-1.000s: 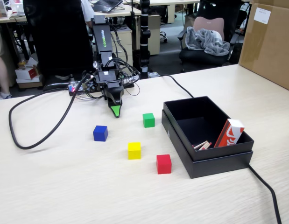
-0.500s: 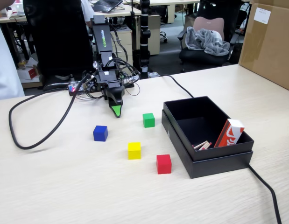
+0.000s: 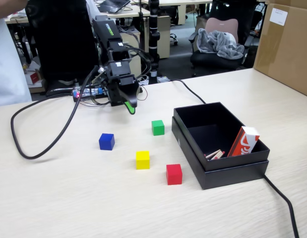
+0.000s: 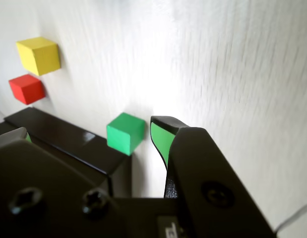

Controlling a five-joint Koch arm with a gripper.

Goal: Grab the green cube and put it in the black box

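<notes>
The counter (image 3: pixel 69 198) fills most of the fixed view, with one black box (image 3: pixel 227 166) right of centre. The end effector (image 3: pixel 129 106) hangs upper-left of middle, holding nothing; can't tell how wide it's open. I'd swing it toward the one green cube (image 3: pixel 157 127), mid-frame beside the box, and drop straight over it. Also one blue (image 3: pixel 106 141), one yellow (image 3: pixel 142 159), one red cube (image 3: pixel 173 174).
</notes>
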